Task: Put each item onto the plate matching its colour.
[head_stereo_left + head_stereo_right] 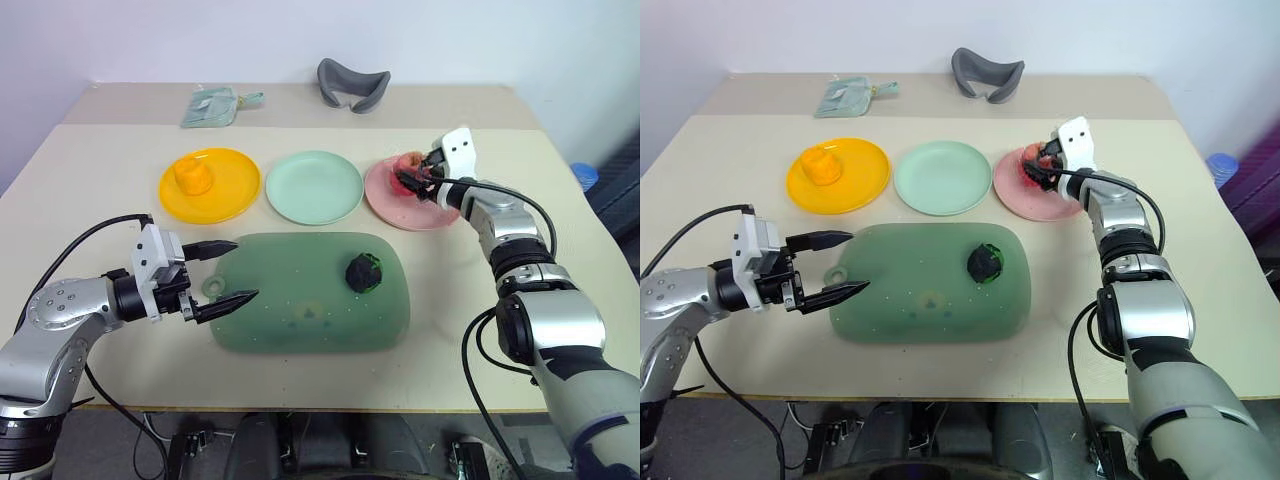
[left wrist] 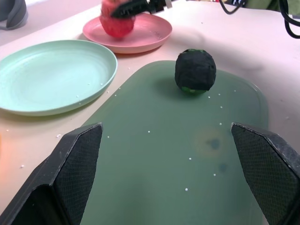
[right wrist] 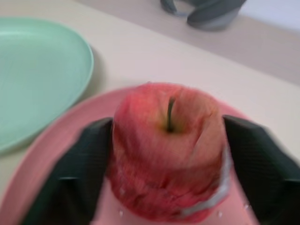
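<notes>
No legible text, label, brand, number or sign appears on any item, plate or surface in these views.

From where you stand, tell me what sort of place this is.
Probably a plain indoor test room: a beige tabletop against a bare white wall, laid with coloured plastic plates, such as the round yellow-orange plate, and toy food, such as the pink-red toy apple.
</notes>
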Robot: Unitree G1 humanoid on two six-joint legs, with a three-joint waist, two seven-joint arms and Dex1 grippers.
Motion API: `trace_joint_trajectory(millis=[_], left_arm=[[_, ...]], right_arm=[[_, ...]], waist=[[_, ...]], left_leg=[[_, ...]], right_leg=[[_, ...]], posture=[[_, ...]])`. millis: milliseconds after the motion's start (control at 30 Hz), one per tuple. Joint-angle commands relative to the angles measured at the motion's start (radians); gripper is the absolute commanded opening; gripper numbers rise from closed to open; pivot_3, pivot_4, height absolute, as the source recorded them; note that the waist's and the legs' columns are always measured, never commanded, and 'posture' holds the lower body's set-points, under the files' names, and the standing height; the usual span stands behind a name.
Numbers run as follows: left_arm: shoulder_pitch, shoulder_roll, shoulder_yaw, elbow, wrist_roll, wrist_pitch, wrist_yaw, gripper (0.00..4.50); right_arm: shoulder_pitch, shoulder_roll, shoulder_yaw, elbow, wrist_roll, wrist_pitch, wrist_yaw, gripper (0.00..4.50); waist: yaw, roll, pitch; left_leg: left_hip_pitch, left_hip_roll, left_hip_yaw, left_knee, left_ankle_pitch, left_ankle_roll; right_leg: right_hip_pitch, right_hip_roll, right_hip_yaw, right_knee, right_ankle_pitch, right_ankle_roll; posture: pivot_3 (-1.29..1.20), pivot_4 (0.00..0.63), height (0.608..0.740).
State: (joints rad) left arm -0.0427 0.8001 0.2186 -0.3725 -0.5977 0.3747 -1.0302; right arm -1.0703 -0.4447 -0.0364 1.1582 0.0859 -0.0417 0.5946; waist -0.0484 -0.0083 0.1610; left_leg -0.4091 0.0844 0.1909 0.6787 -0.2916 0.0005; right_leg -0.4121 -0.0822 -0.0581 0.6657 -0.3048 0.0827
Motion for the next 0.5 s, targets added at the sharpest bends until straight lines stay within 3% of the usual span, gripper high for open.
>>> trace_joint_trajectory(millis=[33, 167, 400, 500], left_arm=[[0.011, -0.002, 0.022, -0.018, -0.005, -0.024, -0.006, 4.50], [0.025, 0.002, 0.013, -0.018, -0.007, -0.026, -0.022, 4.50], [0.020, 0.001, -0.007, -0.012, -0.001, -0.033, -0.037, 4.50], [0.008, 0.004, -0.018, 0.000, 0.007, -0.037, -0.049, 4.50]], right_arm=[[-0.046, -0.021, -0.031, -0.029, 0.004, -0.048, 0.010, 4.46], [-0.008, -0.053, -0.043, -0.128, 0.022, -0.064, 0.095, 4.46], [0.379, -0.143, -0.042, -0.834, 0.232, 0.210, 0.375, 4.46], [0.539, -0.165, -0.051, -1.072, 0.324, 0.343, 0.411, 4.46]], waist=[[0.001, 0.000, 0.000], [0.004, 0.000, 0.000], [0.012, 0.000, 0.000], [0.014, 0.000, 0.000]], left_leg=[[0.000, 0.000, 0.000, 0.000, 0.000, 0.000], [0.000, 0.000, 0.000, 0.000, 0.000, 0.000], [0.000, 0.000, -0.001, 0.000, 0.000, 0.000], [0.000, 0.000, -0.002, 0.000, 0.000, 0.000]], right_leg=[[0.000, 0.000, 0.000, 0.000, 0.000, 0.000], [0.000, 0.000, 0.000, 0.000, 0.000, 0.000], [0.001, 0.000, 0.000, -0.001, 0.000, 0.000], [0.001, 0.000, 0.000, -0.001, 0.000, 0.000]], posture=[[0.00, 0.150, 0.740], [0.00, 0.150, 0.740], [0.00, 0.150, 0.740], [0.00, 0.150, 0.740]])
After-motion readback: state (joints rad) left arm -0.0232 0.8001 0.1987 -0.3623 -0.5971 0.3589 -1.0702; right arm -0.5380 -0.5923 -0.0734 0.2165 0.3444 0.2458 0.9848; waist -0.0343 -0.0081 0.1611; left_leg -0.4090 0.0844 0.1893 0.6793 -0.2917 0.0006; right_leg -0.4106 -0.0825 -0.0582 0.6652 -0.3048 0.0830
